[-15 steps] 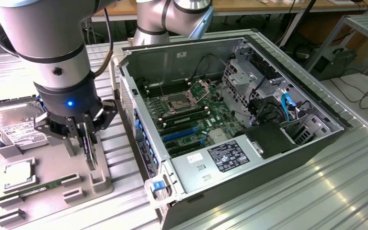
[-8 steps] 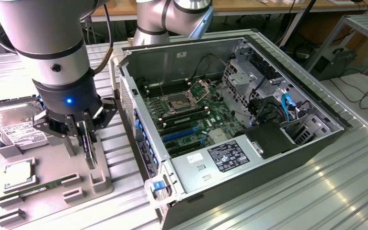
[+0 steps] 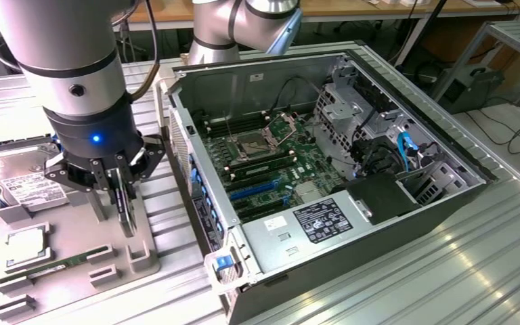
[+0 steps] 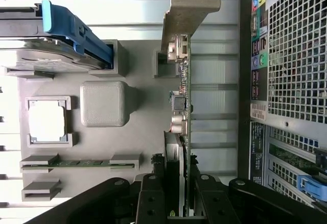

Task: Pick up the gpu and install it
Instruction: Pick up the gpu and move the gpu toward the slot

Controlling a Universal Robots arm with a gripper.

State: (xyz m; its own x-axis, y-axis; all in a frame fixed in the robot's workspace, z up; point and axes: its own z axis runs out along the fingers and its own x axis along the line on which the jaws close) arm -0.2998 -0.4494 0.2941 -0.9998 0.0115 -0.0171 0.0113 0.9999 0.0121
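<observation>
The gpu hangs from the gripper above the grey parts tray at the exterior view's left, just beside the open computer case. The gripper is down over it. In the wrist view the fingers sit narrow, one on each face of the card, and look closed on it.

The step in hand appears to be the pick-up. To do it well, I judge the card should rise straight along its own plane. A sideways tilt could catch the lower edge on the tray or bend the silvery bracket, which hangs above a small grey block of the tray. The grip seems to lie toward the end away from the bracket. That end may therefore sag or swing, so a slow, level lift looks wise. The case wall is near on the exterior view's right and the hard drive lies on the far left of the tray, so there is little room for swinging. The memory stick lies on the tray's near side and looks out of the way.

Several things cannot be made out. The card's lower edge is clear of the tray's holders, but I cannot tell by how much. The contact patches of the fingers are covered by the gripper body. The card's connector edge is out of sight, and the blue slots on the board inside the case show too little detail to judge which one would take it.
</observation>
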